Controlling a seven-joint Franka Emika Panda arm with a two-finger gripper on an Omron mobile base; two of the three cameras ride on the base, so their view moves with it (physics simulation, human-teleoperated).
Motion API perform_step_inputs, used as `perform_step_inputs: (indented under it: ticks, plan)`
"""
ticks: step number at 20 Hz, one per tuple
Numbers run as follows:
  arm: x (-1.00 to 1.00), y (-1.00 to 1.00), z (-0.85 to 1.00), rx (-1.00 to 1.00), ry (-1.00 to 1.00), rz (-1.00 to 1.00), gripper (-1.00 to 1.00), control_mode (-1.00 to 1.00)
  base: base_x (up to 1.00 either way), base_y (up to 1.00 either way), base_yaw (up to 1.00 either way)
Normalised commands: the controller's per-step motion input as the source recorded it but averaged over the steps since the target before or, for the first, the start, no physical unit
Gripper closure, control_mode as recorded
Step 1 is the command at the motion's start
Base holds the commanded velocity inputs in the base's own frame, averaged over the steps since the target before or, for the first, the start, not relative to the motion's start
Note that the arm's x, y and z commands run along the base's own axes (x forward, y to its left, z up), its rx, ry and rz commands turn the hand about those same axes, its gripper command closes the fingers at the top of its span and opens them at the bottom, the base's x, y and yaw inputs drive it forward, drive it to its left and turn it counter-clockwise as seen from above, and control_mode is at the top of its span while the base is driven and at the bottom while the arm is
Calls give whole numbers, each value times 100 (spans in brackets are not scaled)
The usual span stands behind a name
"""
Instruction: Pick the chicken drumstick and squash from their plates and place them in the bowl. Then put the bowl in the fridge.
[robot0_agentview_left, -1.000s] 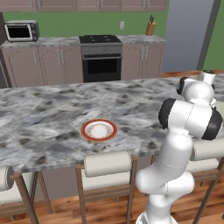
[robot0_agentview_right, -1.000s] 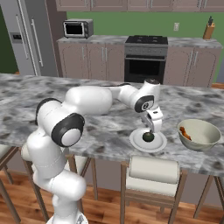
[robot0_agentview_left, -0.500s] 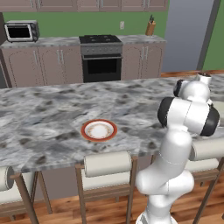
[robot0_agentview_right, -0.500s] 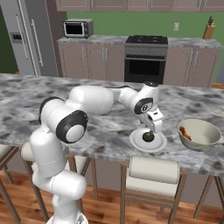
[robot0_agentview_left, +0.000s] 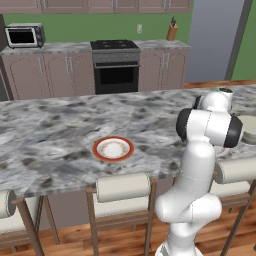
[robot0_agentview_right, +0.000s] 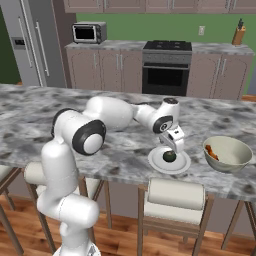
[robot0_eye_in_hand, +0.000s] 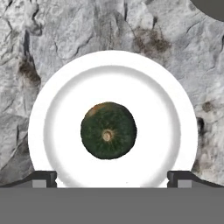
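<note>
The squash (robot0_eye_in_hand: 108, 130), dark green and round, lies in the middle of a plain white plate (robot0_eye_in_hand: 43, 109) on the marble counter. My gripper (robot0_eye_in_hand: 112, 179) hangs right above it, open, one fingertip to each side of the squash, touching nothing. From the right base view the gripper (robot0_agentview_right: 171, 146) points down over the squash (robot0_agentview_right: 170, 156). To the right of that plate (robot0_agentview_right: 182, 166) stands the cream bowl (robot0_agentview_right: 235, 159) with the brown chicken drumstick (robot0_agentview_right: 211, 151) inside. A red-rimmed plate (robot0_agentview_left: 113, 149) lies bare further left. The grey fridge (robot0_agentview_right: 30, 42) stands at the back left.
Padded stools (robot0_agentview_right: 175, 200) line the counter's near edge. Along the back wall are a black oven (robot0_agentview_right: 166, 75), a microwave (robot0_agentview_right: 89, 32) and a knife block (robot0_agentview_right: 239, 35). My own arm (robot0_agentview_left: 205, 150) hides the gripper in the left base view.
The hand has sunk a little toward the squash and the elbow has shifted slightly. The jaws stay open; squash, bowl and plates have not moved.
</note>
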Motion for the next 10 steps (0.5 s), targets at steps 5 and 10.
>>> perform_step_inputs:
  ticks: [5,10]
  plan:
    - [23,-3,-32,-11,0,0,-100,-100,0,0,0]
    - [5,-15,-28,-9,0,0,-100,-100,0,0,0]
